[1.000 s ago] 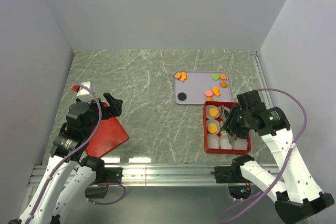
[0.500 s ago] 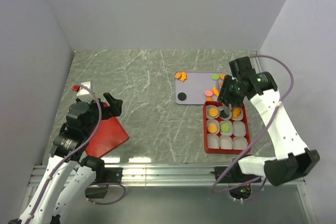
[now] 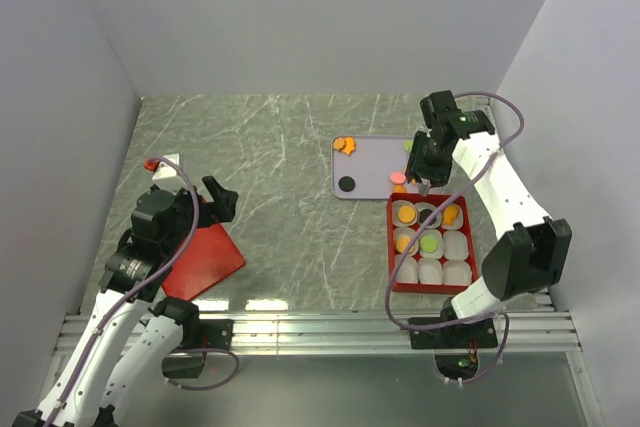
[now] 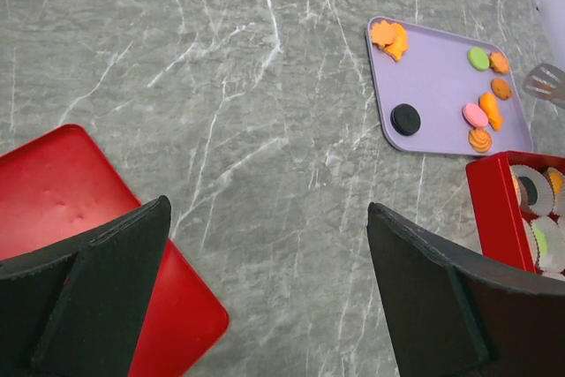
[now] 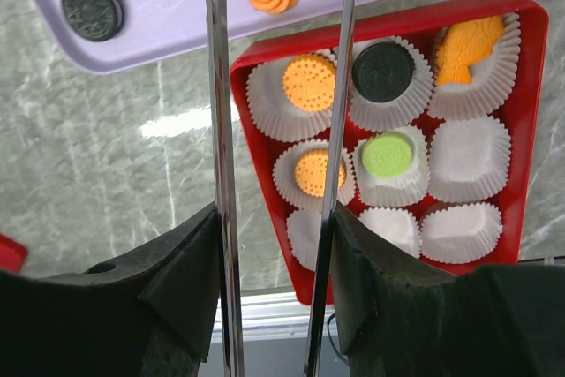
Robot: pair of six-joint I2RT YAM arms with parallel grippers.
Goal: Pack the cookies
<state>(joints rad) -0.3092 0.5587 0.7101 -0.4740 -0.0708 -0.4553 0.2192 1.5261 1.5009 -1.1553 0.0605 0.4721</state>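
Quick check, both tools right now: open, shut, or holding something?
Left tool: wide open, empty.
Right tool: partly open, nothing held that shows.

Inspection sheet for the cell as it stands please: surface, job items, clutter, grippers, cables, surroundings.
Surface: grey marbled table, white veining.
Job's things: loose cookies on purple tray; red box, nine paper cups, five filled.
Clutter: red lid by left arm; small white-and-red item, unidentifiable.
Grippers: left gripper open, empty; right gripper blades apart, nothing between, near the tray-box border.
Cables: purple cables along both arms; right one crosses the box in top view.
Surroundings: plain walls on three sides; metal rail at near edge.
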